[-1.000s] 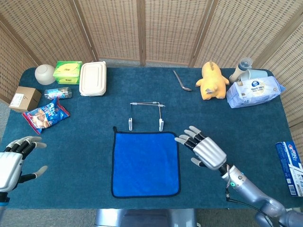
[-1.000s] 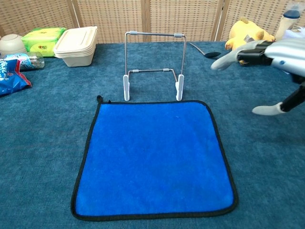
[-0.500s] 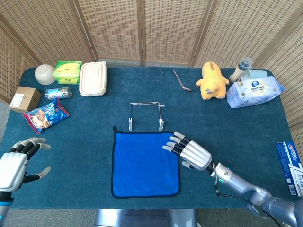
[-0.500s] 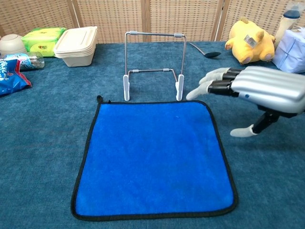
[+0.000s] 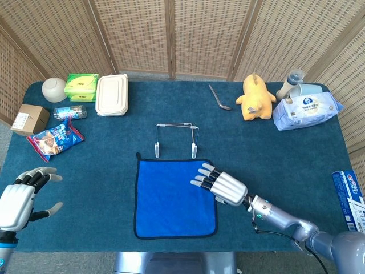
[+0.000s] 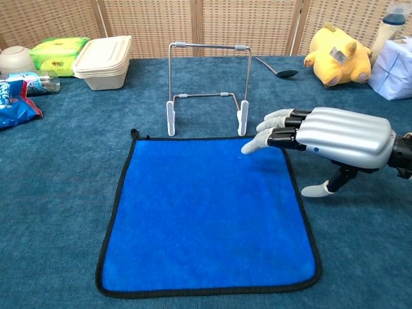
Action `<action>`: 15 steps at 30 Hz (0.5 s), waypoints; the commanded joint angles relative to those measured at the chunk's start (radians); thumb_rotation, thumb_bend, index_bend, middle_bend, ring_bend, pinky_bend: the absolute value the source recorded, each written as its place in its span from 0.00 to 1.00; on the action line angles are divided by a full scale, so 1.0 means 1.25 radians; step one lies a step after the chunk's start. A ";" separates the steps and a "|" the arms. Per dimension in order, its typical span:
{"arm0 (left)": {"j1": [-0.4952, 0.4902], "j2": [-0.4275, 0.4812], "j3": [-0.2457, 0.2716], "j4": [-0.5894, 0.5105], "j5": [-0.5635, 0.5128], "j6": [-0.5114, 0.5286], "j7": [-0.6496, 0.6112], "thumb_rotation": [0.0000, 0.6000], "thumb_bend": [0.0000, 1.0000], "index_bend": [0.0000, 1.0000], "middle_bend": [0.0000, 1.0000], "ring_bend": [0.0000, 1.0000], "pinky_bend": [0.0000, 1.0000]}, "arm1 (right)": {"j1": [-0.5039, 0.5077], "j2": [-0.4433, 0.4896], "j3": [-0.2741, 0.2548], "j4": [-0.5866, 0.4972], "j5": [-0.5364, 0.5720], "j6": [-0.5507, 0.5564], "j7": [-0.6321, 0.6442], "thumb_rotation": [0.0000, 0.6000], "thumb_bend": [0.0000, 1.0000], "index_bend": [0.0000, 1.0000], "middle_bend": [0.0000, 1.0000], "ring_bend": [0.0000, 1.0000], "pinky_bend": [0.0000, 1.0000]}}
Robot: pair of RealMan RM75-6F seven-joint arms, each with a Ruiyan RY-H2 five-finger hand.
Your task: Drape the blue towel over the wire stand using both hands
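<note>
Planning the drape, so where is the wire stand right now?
In the head view the stand sits mid-table, just behind the towel's far edge; the right hand hovers over the towel's right far corner.

A blue towel (image 5: 174, 197) lies flat on the dark teal table (image 5: 285, 165), just in front of a small wire stand (image 5: 176, 138). The right hand (image 5: 221, 185) reaches in from the lower right, fingers spread, over the towel's far right corner, holding nothing. The left hand (image 5: 21, 197) sits at the lower left edge, open and well apart from the towel. Along the back stand a bowl (image 5: 54, 89), a green packet (image 5: 81, 86), a lidded food box (image 5: 112, 95), a spoon (image 5: 218, 98) and a yellow plush toy (image 5: 255, 97).
</note>
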 commanded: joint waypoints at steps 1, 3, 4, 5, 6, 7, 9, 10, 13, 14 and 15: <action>-0.001 -0.001 0.000 0.000 0.000 -0.001 0.001 1.00 0.27 0.37 0.30 0.25 0.26 | 0.002 -0.008 -0.008 0.014 0.006 0.006 0.008 1.00 0.18 0.16 0.21 0.12 0.12; -0.002 -0.002 -0.001 0.000 -0.001 -0.003 0.002 1.00 0.27 0.37 0.30 0.25 0.26 | 0.003 -0.015 -0.013 0.026 0.009 0.008 0.011 1.00 0.17 0.16 0.21 0.12 0.12; -0.002 -0.002 -0.001 0.000 -0.001 -0.003 0.002 1.00 0.27 0.37 0.30 0.25 0.26 | 0.004 -0.017 -0.015 0.032 0.010 0.008 0.012 1.00 0.17 0.16 0.21 0.12 0.12; -0.003 -0.002 -0.001 0.000 -0.001 -0.004 0.003 1.00 0.27 0.37 0.30 0.25 0.26 | 0.005 -0.019 -0.017 0.037 0.011 0.008 0.014 1.00 0.17 0.16 0.21 0.12 0.12; -0.003 -0.002 -0.001 -0.001 -0.002 -0.004 0.003 1.00 0.27 0.37 0.30 0.25 0.26 | 0.007 -0.021 -0.019 0.042 0.013 0.007 0.015 1.00 0.17 0.16 0.21 0.12 0.12; -0.003 -0.002 -0.001 -0.001 -0.002 -0.004 0.003 1.00 0.27 0.37 0.30 0.25 0.26 | 0.008 -0.023 -0.021 0.047 0.014 0.007 0.016 1.00 0.17 0.16 0.21 0.12 0.12; -0.002 -0.003 0.000 -0.001 -0.002 -0.004 0.004 1.00 0.27 0.37 0.30 0.25 0.26 | 0.009 -0.028 -0.023 0.056 0.020 0.009 0.021 1.00 0.16 0.16 0.21 0.12 0.12; -0.002 -0.002 0.000 -0.001 -0.002 -0.004 0.004 1.00 0.27 0.37 0.30 0.25 0.26 | 0.009 -0.030 -0.024 0.058 0.022 0.008 0.023 1.00 0.16 0.16 0.21 0.12 0.12; -0.002 -0.003 0.000 0.000 -0.003 -0.005 0.004 1.00 0.27 0.38 0.30 0.25 0.26 | 0.014 -0.037 -0.028 0.067 0.027 0.006 0.026 1.00 0.16 0.16 0.21 0.12 0.12; -0.002 -0.004 0.001 0.001 -0.003 -0.005 0.004 1.00 0.27 0.37 0.30 0.25 0.26 | 0.017 -0.040 -0.030 0.070 0.028 0.005 0.027 1.00 0.16 0.16 0.21 0.12 0.12; -0.002 -0.004 0.001 0.001 -0.003 -0.004 0.003 1.00 0.27 0.38 0.30 0.25 0.26 | 0.018 -0.042 -0.032 0.072 0.029 0.003 0.027 1.00 0.16 0.16 0.21 0.12 0.12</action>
